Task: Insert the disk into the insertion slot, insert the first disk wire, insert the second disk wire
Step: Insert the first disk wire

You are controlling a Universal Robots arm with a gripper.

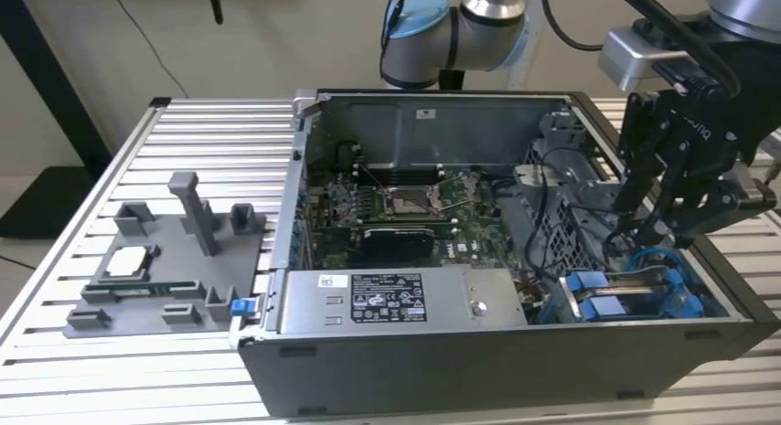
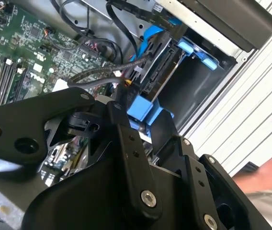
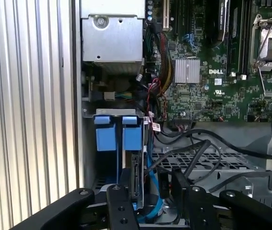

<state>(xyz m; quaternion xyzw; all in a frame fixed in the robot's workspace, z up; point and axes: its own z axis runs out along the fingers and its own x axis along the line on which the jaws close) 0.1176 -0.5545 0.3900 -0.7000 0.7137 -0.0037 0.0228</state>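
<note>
The disk [image 3: 135, 176] stands on edge in the insertion slot [image 1: 635, 295], between the slot's blue rails and tabs [image 3: 106, 135], at the case corner on the exterior view's right. My gripper [image 1: 653, 233] hangs just over that bay, open, with the disk's connector edge [image 2: 156, 72] and a blue tab [image 2: 141, 109] showing in the gap between its fingers [image 3: 120, 203]. A black wire [image 2: 97, 74] ends in a plug at the disk's edge. A blue wire [image 3: 152, 190] curls beside the disk under my gripper [image 3: 150, 201]. I cannot tell whether either plug is seated.
The open computer case [image 1: 488, 352] lies on a slatted metal table [image 1: 196, 132]. A grey power supply box [image 1: 390, 302] and the green motherboard [image 1: 403, 206] fill the case. A grey fixture [image 1: 171, 260] sits at the exterior view's left. A person's hand [image 2: 270, 167] rests outside the case.
</note>
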